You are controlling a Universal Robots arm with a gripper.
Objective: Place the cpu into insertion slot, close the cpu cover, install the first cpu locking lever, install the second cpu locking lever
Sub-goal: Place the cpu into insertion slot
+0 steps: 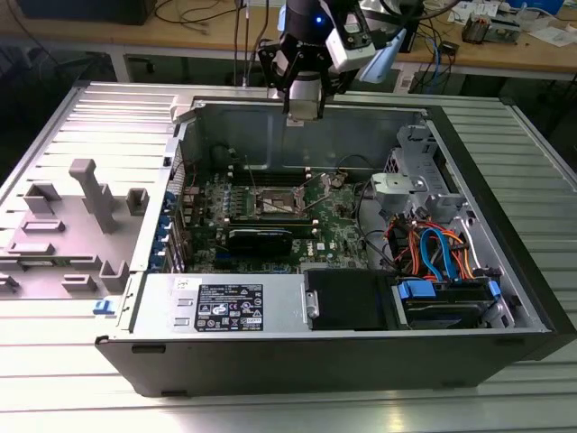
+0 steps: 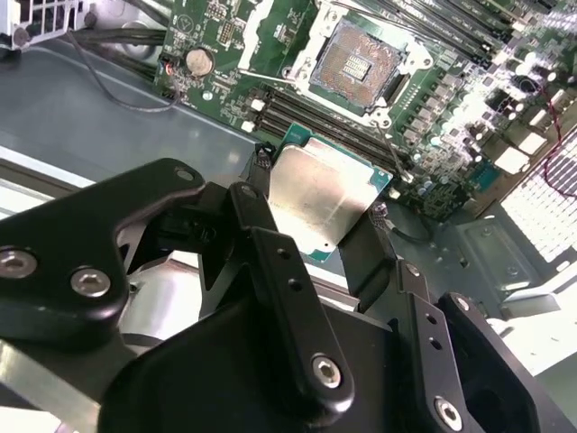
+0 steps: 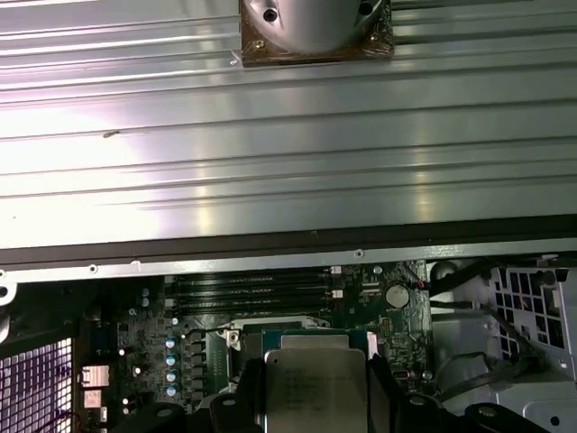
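My gripper (image 2: 317,212) is shut on the cpu (image 2: 320,198), a flat silver square with a green edge held level between the two black fingers (image 2: 261,203). In the first wrist view the cpu (image 3: 315,392) hangs in front of the board. The insertion slot (image 2: 356,61) lies apart from the held chip, its contact field exposed inside a silver frame. A silver plate edge (image 2: 270,36) beside the slot looks like the cpu cover swung back. A thin wire lever (image 2: 394,149) stands loose by the socket. In the exterior view the gripper (image 1: 304,113) hovers high over the case's rear wall, well above the slot (image 1: 279,203).
The open computer case (image 1: 270,361) lies on a ribbed metal table. Long black memory slots (image 2: 325,122) run beside the socket. A drive cage (image 1: 415,171) and orange and blue cables (image 1: 433,248) fill the exterior view's right. Grey fixtures (image 1: 90,194) stand at its left.
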